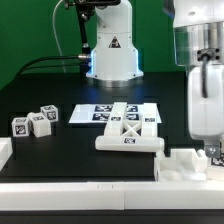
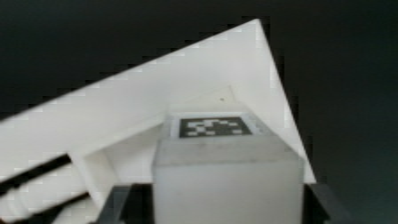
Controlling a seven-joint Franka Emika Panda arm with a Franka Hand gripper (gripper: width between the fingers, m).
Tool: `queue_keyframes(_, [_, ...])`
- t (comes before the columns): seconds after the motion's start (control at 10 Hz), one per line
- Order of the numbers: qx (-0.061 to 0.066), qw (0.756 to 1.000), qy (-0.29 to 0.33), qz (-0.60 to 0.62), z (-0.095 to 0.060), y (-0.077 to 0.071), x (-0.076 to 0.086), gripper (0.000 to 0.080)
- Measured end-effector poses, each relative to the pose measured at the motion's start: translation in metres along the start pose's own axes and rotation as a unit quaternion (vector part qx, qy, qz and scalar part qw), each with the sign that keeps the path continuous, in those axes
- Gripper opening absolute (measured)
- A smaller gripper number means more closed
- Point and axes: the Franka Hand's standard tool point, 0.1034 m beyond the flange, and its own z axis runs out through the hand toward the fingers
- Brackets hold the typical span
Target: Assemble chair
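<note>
— So, how will that chunky chair part (image 2: 222, 175) handle?
— Light and stiff, I judge. It is hard white plastic with smooth faces, so probably slippery. It sits low on the black table (image 1: 60, 160), at the exterior view's right, directly under the arm. There is a tag (image 2: 217, 127) on its top.
— And the gripper (image 2: 217, 205)?
— Its dark fingers (image 2: 121, 205) flank the part's two sides with no gap showing. They are actually squeezing it. Those flat parallel flanks look like the best hold, taken squarely so it doesn't twist.
— Anything in the way?
— The X-braced panel (image 1: 128, 137) lies near, toward the exterior view's left, in front of the marker board (image 1: 80, 117). Small tagged blocks (image 1: 42, 121) stand close together, farther left. A plain edge block (image 1: 4, 152) sits at the far left rim. A careless swing leftward could clip the panel.
</note>
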Motion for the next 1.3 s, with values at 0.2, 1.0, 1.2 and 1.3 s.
queue_keyframes(0.2, [0.003,1.0,-0.005,0.017,-0.001,0.001,-0.002,0.0284])
queue_keyframes(1.0, [-0.008,0.964,0.009,-0.265,-0.002,0.005,-0.01,0.0644])
queue_keyframes(1.2, [-0.009,0.939,0.01,-0.345,-0.002,0.005,-0.009,0.0649])
queue_keyframes(1.3, [-0.01,0.916,0.014,-0.402,-0.002,0.004,-0.008,0.0649])
